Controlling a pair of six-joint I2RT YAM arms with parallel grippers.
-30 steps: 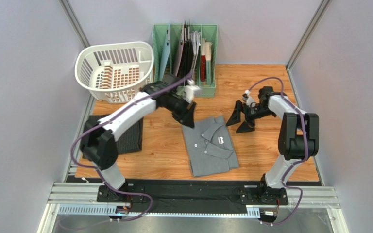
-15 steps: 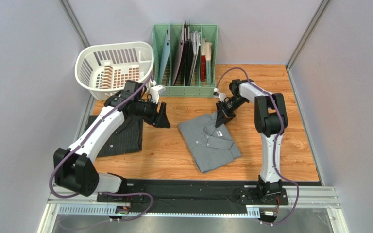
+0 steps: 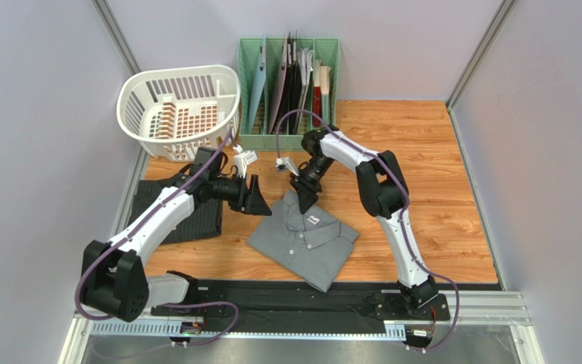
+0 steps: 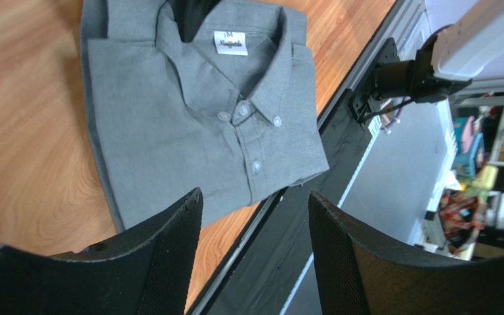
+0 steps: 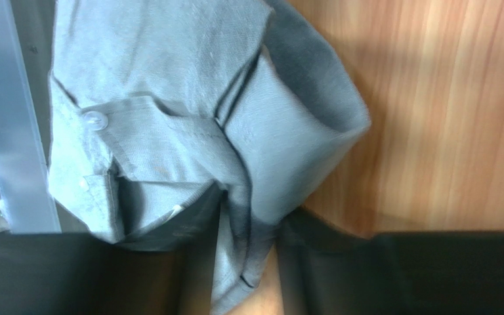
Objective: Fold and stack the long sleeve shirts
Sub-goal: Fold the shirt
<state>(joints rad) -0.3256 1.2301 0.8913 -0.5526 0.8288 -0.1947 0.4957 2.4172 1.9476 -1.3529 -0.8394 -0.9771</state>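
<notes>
Pinching grey shirt (image 3: 305, 243) at collar — right claw (image 3: 304, 199); left claw (image 4: 254, 203) agape.

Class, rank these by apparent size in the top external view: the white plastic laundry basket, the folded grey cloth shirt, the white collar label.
1. white plastic laundry basket
2. folded grey cloth shirt
3. white collar label

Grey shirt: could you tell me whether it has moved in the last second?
Yes: the grey shirt slid left and turned, its collar now below the green file rack's middle.
</notes>
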